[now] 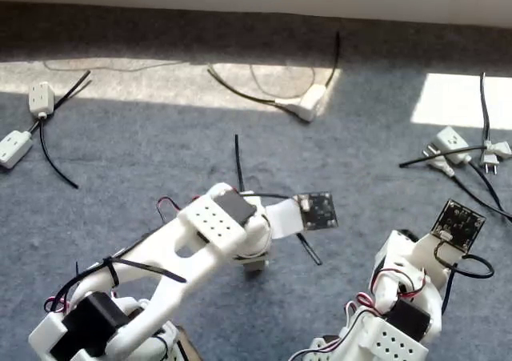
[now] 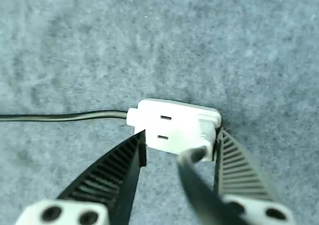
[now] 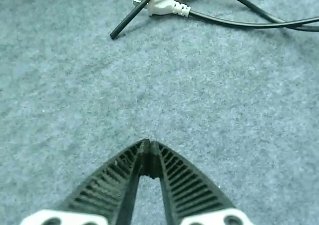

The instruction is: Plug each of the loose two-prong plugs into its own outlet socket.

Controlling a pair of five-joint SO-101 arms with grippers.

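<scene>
Between the fingers of the left claw (image 2: 180, 135) lies a white outlet socket (image 2: 174, 125), slots facing up, on the grey tabletop (image 2: 224, 45). The claw is a little over half open and still opening. A black cord (image 2: 60, 116) runs from the socket's end. Well apart from that socket, the right claw (image 3: 147, 147) is closed tight and empty. Farther from the socket lies a white two-prong plug (image 3: 162, 5).
</scene>
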